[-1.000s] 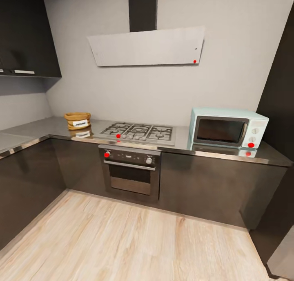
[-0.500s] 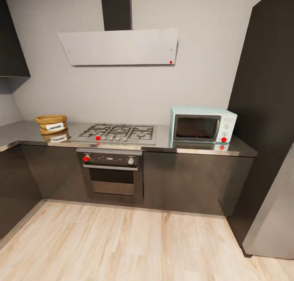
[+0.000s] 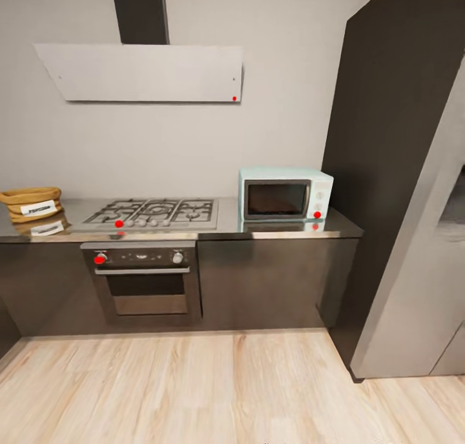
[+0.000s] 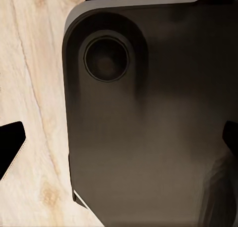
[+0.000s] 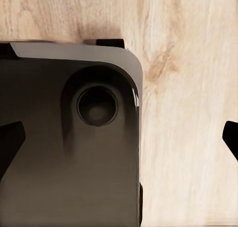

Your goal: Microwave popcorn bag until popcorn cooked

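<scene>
The tan popcorn bag (image 3: 31,205) with its white label stands at the far left of the grey steel countertop (image 3: 226,229). The mint-blue microwave (image 3: 284,194) sits at the countertop's right end, its dark glass door closed. The popcorn itself is hidden. In the left wrist view my left gripper (image 4: 119,145) hangs open over the robot's dark base (image 4: 148,138) and the wooden floor. My right gripper (image 5: 119,140) is likewise open and empty, its dark fingertips (image 5: 10,142) wide apart. Both grippers are far from the counter.
A steel gas hob (image 3: 152,212) lies between bag and microwave, above a built-in oven (image 3: 145,279). A grey range hood (image 3: 139,72) hangs on the wall. A tall dark cabinet (image 3: 387,140) and a grey unit (image 3: 420,289) stand at the right. Light wooden floor (image 3: 194,386) stretches before the cabinets.
The head camera has swung to the right, so counter, hob and microwave sit further left in the picture and the tall cabinet shows more. Nothing on the counter has moved.
</scene>
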You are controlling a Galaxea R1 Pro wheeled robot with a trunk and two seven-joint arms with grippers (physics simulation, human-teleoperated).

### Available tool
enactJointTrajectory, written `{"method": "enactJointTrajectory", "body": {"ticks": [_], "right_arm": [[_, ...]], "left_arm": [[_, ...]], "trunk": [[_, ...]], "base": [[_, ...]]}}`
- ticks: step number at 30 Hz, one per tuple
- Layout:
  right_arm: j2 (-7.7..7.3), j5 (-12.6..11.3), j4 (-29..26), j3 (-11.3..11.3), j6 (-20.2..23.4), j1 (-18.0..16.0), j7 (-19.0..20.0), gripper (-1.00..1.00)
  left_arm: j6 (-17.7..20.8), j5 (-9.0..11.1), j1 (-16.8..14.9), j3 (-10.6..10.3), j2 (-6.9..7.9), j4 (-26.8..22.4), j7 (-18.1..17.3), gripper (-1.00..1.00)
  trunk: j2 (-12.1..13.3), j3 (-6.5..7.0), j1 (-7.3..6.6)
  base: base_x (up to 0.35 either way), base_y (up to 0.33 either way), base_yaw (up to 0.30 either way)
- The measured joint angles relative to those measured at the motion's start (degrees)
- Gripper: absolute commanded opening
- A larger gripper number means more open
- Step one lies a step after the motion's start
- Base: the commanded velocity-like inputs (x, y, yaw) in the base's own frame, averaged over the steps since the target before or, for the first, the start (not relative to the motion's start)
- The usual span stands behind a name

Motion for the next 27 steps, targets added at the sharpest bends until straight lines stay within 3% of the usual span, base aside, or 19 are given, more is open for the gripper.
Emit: {"method": "enactJointTrajectory", "body": {"ticks": [20,27], "right_arm": [[0.0,0.0,0.0,0.0,0.0,-0.01,-0.06,1.0],[0.0,0.0,0.0,0.0,0.0,0.0,-0.08,1.0]], "left_arm": [[-0.02,-0.01,0.0,0.07,0.0,0.0,0.02,1.0],[0.16,0.0,0.0,0.08,0.0,0.0,0.08,1.0]], "trunk": [[0.0,0.0,0.0],[-0.01,0.0,-0.04]], "base": [[0.001,0.0,-0.298],[0.274,0.0,-0.264]]}}
